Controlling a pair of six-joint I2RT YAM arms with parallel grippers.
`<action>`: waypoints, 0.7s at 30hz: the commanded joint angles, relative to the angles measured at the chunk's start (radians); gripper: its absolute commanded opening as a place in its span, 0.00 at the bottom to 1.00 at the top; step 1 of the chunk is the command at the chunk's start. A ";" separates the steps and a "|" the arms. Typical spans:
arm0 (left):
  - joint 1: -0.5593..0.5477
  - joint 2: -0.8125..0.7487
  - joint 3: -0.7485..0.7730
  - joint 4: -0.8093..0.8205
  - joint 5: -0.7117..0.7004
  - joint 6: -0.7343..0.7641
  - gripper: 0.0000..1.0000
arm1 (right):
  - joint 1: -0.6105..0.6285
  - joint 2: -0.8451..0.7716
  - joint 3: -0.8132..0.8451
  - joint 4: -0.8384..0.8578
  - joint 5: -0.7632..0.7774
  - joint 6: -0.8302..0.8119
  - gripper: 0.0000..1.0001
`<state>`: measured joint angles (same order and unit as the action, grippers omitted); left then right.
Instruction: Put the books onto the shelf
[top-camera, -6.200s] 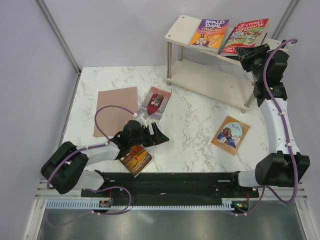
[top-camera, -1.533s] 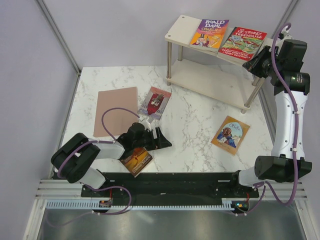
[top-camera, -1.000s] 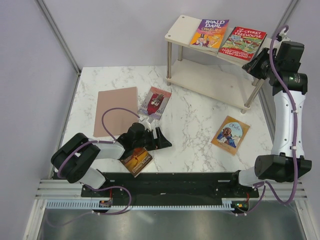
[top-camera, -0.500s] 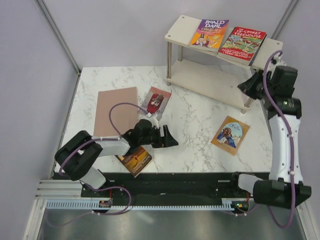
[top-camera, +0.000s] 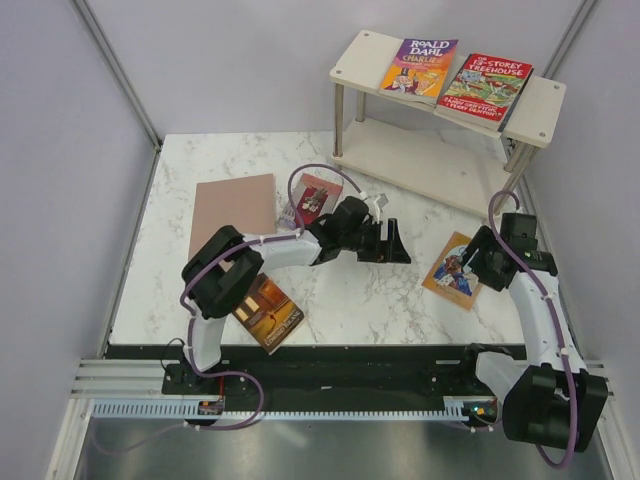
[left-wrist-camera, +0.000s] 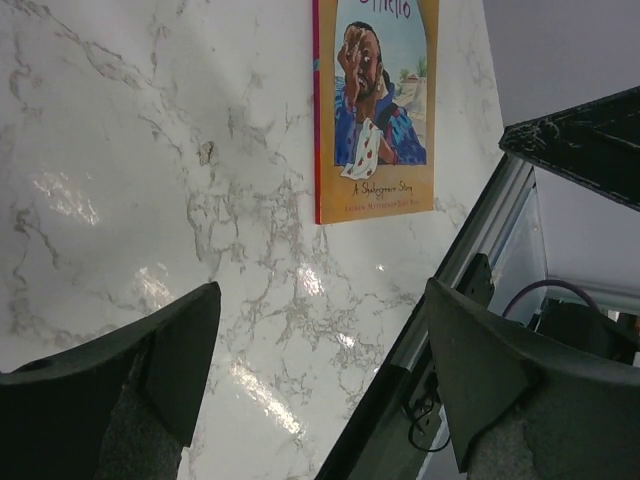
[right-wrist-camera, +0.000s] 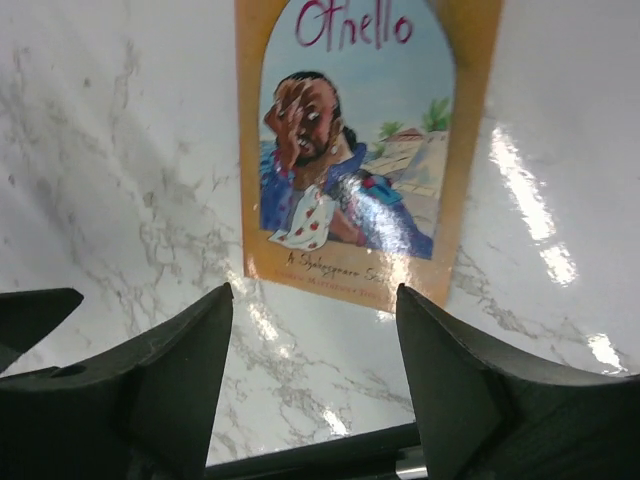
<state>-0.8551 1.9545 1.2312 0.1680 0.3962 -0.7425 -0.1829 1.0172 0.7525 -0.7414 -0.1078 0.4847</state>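
Observation:
The shelf (top-camera: 362, 55) stands at the back right, with the purple-orange Roald Dahl book (top-camera: 418, 66) and the red Treehouse book (top-camera: 487, 82) lying flat on its top board. The orange Othello book (top-camera: 455, 270) lies on the marble at the right. My right gripper (top-camera: 476, 262) hovers open over its right edge; in the right wrist view Othello (right-wrist-camera: 360, 150) lies just beyond the open gripper (right-wrist-camera: 315, 350). My left gripper (top-camera: 398, 248) is stretched to mid-table, open and empty, left of Othello (left-wrist-camera: 375, 100). A pale pink-red book (top-camera: 312, 198) and a brown-orange book (top-camera: 268, 312) lie on the left.
A flat brown sheet (top-camera: 232, 218) lies at the left of the marble table (top-camera: 380, 300). The shelf's lower board (top-camera: 420, 160) is bare. The left arm's links and purple cable (top-camera: 300, 180) cross over the pink-red book. Grey walls close in on both sides.
My right arm came down from the shelf's top board to just over Othello and its jaws opened. My left arm moved further right, towards Othello.

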 joint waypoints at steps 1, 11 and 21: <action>-0.004 0.086 0.114 -0.102 0.061 0.026 0.88 | -0.015 0.026 0.030 0.034 0.241 0.075 0.75; -0.005 0.230 0.275 -0.124 0.156 0.003 0.89 | -0.110 0.314 -0.027 0.169 0.121 0.046 0.84; -0.009 0.326 0.378 -0.124 0.225 -0.027 0.89 | -0.167 0.287 -0.131 0.355 -0.188 -0.044 0.91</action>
<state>-0.8555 2.2456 1.5471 0.0383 0.5640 -0.7460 -0.3450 1.3178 0.6521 -0.4934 -0.1314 0.4816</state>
